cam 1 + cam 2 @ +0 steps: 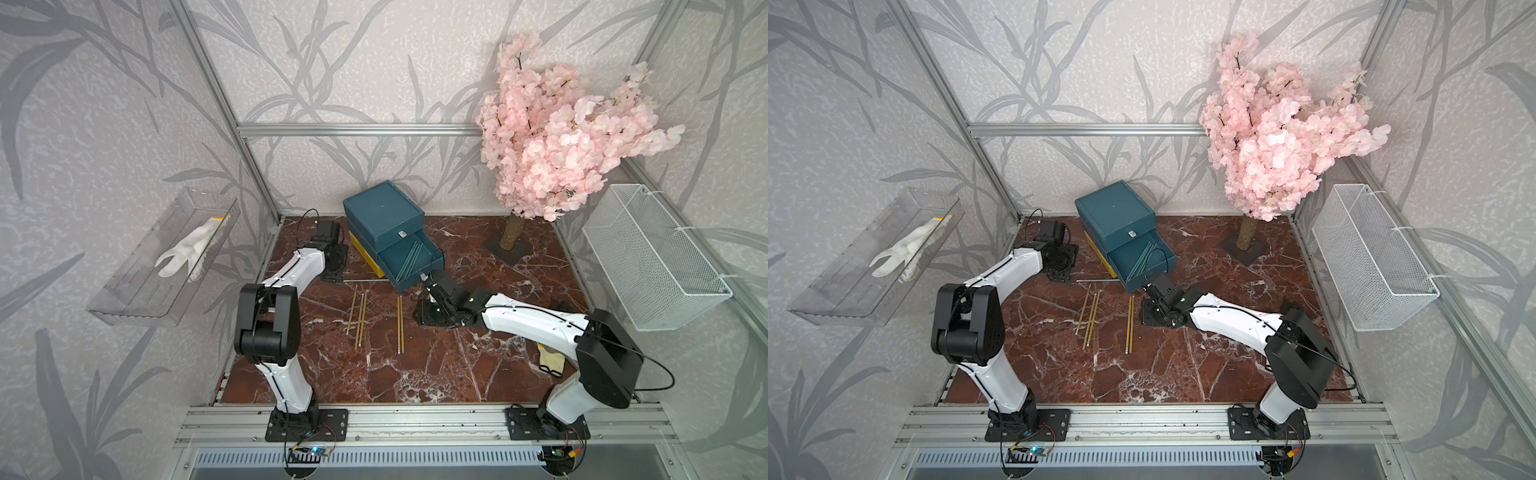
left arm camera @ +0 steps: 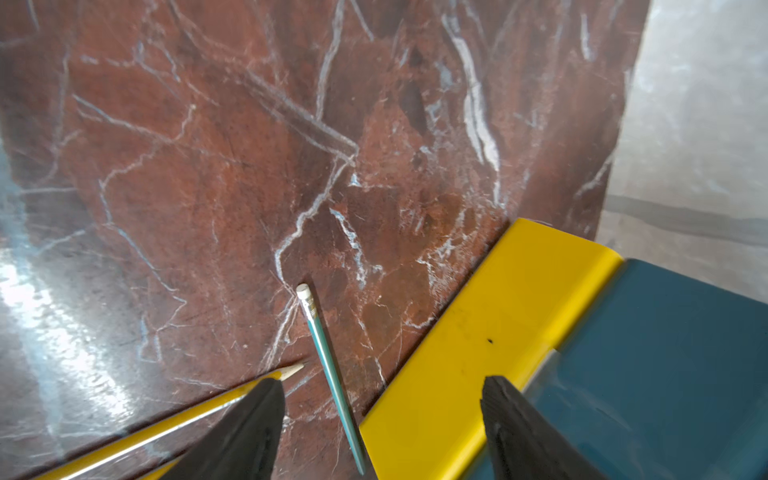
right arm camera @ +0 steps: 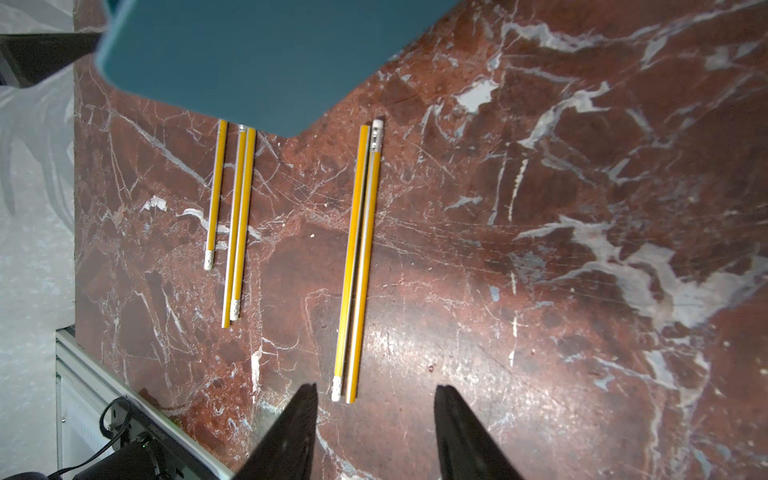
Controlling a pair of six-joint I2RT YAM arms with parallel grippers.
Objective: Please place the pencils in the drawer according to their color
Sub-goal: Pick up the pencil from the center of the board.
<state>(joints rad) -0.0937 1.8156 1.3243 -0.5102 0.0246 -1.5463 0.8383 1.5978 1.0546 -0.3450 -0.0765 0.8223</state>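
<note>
Black fingers (image 2: pixel 249 436) of my left claw (image 2: pixel 384 382) are closest in the left wrist view. They stand wide apart and grip nothing. Just past them one teal pencil (image 2: pixel 328 374) lies flat on the red marble bench (image 2: pixel 208 166), right beside the yellow tier (image 2: pixel 478 332) at the bottom of the drawer (image 1: pixel 382 212). The sharp tip of a yellow pencil (image 2: pixel 166 424) pokes out next to one finger.

The drawer stands at the back of the bench, near the wall, turned a bit sideways. Its middle teal tier (image 1: pixel 411 282) is pulled out, and a few teal pencils (image 1: pixel 409 259) lie inside it. My right claw (image 1: pixel 431 286) is low, just beside the front of that open tier. Its fingers are apart too, with nothing between them. I cannot tell if it touches the white tab (image 1: pixel 424 277).

Five yellow pencils (image 1: pixel 359 320) lie on the bench in front of the drawer — a bunch of three (image 3: pixel 240 216) close together, and a pair (image 3: pixel 351 257) side by side, touching.
</note>
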